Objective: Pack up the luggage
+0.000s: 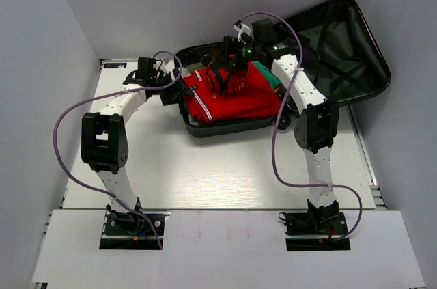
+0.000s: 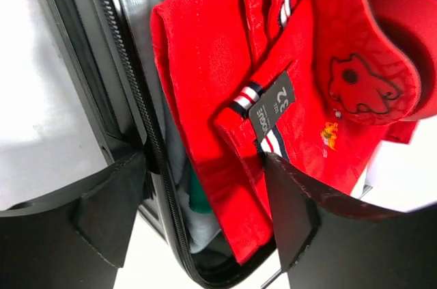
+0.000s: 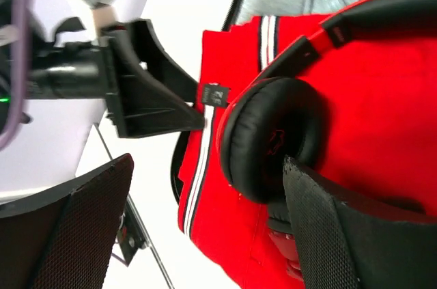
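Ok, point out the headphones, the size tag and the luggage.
headphones [image 3: 239, 152]: right wrist view, black ear cushion.
size tag [image 2: 273, 108]: left wrist view, its middle.
luggage [image 1: 348, 50]: top external view, lining of the open lid.

Red headphones [image 3: 273, 139] atop folded red garment [image 2: 205, 63] — white table [image 1: 205, 173].

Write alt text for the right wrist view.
Red headphones with a black ear pad lie on a red garment. The open right gripper is above them, its fingers wide apart, gripping nothing. The left gripper sits at the upper left, its tip near the garment's small black label.
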Tool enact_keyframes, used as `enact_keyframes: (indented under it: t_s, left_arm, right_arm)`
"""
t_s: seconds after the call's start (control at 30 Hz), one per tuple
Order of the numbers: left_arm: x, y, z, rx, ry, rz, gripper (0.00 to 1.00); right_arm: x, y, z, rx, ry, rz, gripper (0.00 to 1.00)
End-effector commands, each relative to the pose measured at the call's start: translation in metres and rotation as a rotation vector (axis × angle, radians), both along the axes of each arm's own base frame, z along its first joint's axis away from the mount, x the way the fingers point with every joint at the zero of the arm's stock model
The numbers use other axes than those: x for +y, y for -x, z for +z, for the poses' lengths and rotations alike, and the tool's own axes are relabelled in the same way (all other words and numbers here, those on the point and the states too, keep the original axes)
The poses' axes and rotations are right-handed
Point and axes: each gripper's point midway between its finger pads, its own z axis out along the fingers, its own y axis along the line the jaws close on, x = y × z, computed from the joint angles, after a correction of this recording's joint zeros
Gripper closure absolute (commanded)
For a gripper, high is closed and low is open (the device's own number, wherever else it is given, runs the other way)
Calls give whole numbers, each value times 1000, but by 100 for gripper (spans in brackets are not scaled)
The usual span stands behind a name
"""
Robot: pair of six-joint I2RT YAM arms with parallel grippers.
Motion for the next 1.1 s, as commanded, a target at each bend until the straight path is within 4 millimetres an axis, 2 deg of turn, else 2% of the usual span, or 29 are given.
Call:
enact_keyframes:
  t_s: [0.0,0.03,0.07,0.1,0.13,0.17,0.2,0.23,0.3,0.37,0.4,0.43,0.47,0.5,0.53,0.57,0.6,0.63,0.67,0.7,0.73,0.77,0.83,0.87,0.9,0.93,0.97,1.03,1.07]
  left_arm:
    - [-38,-22,36,-138,100,-89,24]
    - [-41,-24,25,-117,101,-93,29]
    - [-42,-28,28,-124,104,-91,34]
    - [-43,-32,30,-129,109,-91,38]
    - [-46,-34,22,-108,117,-93,45]
    - [-47,-37,24,-116,125,-96,49]
    - [-50,-38,23,-113,133,-102,52]
    - [-52,-43,24,-117,139,-111,63]
    - [-53,-45,22,-110,138,-111,75]
    - [-53,-48,29,-137,126,-111,87]
    - [-51,-47,31,-137,116,-105,89]
    - [-50,-47,32,-141,108,-101,89]
    - [-44,-49,33,-147,83,-75,89]
    - [-41,-48,34,-154,61,-74,86]
    - [-35,-49,36,-163,38,-54,80]
    - [-31,-49,37,-166,25,-46,67]
    - [-28,-46,41,-170,20,-45,36]
    - [-24,-47,47,-184,20,-41,32]
    - [-24,-46,53,-192,28,-48,30]
    - [-25,-44,61,-200,47,-56,29]
    - [-24,-42,72,-215,67,-61,28]
    - [-26,-41,76,-220,84,-72,28]
    - [-36,-34,95,-241,151,-122,21]
    - [-41,-32,97,-242,168,-139,19]
    - [-49,-25,102,-236,204,-183,16]
    - [-53,-24,100,-223,212,-197,13]
    - [-62,-21,95,-202,209,-220,11]
    - [-64,-21,80,-169,184,-222,8]
    - [-71,-19,73,-149,186,-241,8]
  right_arm:
    - [1,3,61,-139,-106,17,10]
    - [0,4,67,-161,-106,20,10]
    - [-2,6,71,-168,-101,17,10]
    - [-6,12,87,-205,-105,17,10]
    - [-11,10,90,-230,-92,3,10]
    - [-16,12,88,-218,-58,-24,10]
    - [-23,18,103,-251,-49,-45,10]
    - [-34,14,97,-268,7,-85,10]
    - [-52,16,83,-260,108,-155,10]
    - [-87,15,67,-252,264,-288,10]
    - [-103,19,53,-216,335,-314,10]
    - [-125,19,61,-240,393,-402,10]
    - [-155,12,43,-223,515,-515,10]
    - [-168,18,35,-193,566,-538,10]
    - [-190,20,39,-198,620,-609,10]
    - [-204,22,28,-171,663,-634,10]
    - [-218,27,21,-142,718,-663,10]
    - [-227,29,20,-137,747,-685,10]
    - [-244,32,10,-96,774,-710,10]
    - [-250,34,9,-88,787,-717,10]
    - [-258,34,-6,-62,802,-722,10]
    - [-262,33,-8,-63,799,-725,12]
    - [-271,23,-16,-50,772,-742,24]
    - [-275,16,-29,-26,778,-738,28]
    - [-278,11,-32,-17,760,-727,41]
    - [-273,-1,-30,-48,730,-724,43]
    - [-270,-8,-44,-24,710,-689,43]
    - [-259,-26,-46,-55,660,-649,43]
    - [-251,-31,-54,-31,623,-618,40]
